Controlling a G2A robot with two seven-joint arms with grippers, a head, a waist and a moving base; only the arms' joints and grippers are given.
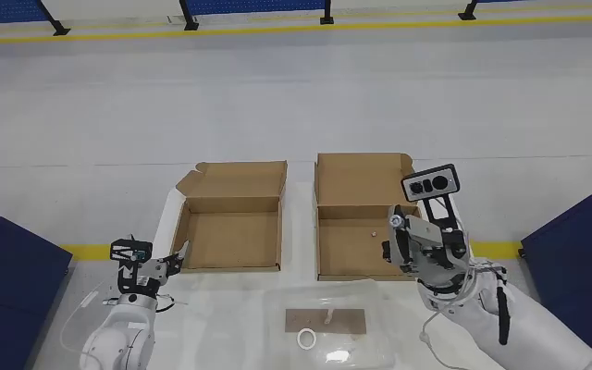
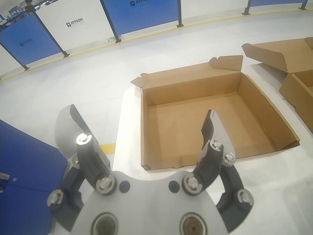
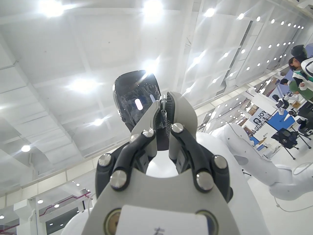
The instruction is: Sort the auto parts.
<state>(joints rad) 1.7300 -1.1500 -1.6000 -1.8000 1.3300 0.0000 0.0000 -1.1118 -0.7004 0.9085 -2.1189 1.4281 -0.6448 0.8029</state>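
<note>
As left fingers (image 2: pixel 215 133) gape, right fingers (image 3: pixel 183 116) (part (image 3: pixel 163 103) pinched)

We see an evenly bright hall: ceiling lamps (image 3: pixel 50 7) flare into starry glare in the right wrist view, and the pale floor (image 1: pixel 277 92) carries only soft shadows. We note a glint on the clear plastic (image 1: pixel 338 354), and straight barrier panels (image 2: pixel 137 5) bow towards the left wrist view's edges
</note>
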